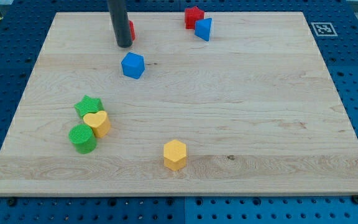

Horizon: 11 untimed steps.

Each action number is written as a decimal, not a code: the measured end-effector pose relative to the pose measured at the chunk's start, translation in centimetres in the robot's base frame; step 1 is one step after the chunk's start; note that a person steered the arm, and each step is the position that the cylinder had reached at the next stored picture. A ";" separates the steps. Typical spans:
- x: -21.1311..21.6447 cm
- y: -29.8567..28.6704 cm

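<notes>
My tip (123, 44) comes down near the view's top, left of centre, on the wooden board (241, 112). A red block (131, 29) sits right behind the rod, mostly hidden, and seems to touch it. Just below the tip lies a blue cube (133, 65), a short gap away. At the top centre a red star-like block (194, 17) stands against a blue triangular block (204, 28).
At the lower left a green star block (88, 106), a yellow heart block (97, 123) and a green cylinder block (82, 138) huddle together. A yellow hexagonal block (174, 154) stands alone near the bottom centre. A fiducial marker (324, 28) sits at the board's top right corner.
</notes>
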<state>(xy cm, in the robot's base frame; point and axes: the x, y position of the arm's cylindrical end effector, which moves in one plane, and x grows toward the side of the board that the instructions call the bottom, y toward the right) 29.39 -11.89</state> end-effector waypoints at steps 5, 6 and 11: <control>-3.5 -0.2; -3.5 -3.1; -2.6 -4.2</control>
<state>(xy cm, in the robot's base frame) 26.81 -16.08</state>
